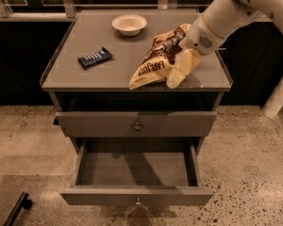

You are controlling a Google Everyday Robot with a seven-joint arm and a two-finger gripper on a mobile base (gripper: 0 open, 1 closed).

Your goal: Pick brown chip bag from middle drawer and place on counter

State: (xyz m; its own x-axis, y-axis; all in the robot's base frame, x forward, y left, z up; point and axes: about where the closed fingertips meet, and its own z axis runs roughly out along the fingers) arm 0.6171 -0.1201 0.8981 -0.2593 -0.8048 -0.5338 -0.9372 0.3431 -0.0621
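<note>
Speckled floor surrounds the desk [85, 79], where the bag [153, 67] lies flat near the front edge, though whether it has been delivered or not yet picked up is unclear. Right of the bag, against its edge, hangs the claw [174, 81]; whether it is spread or pinching cannot be told. Below the bag, the drawer [132, 171] gapes open, holding nothing.

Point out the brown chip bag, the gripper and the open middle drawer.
brown chip bag [150, 68], camera view, lettered front.
gripper [174, 80], camera view, fingertip end, beside the bag's lower end.
middle drawer [132, 171], camera view, bare floor.
</note>
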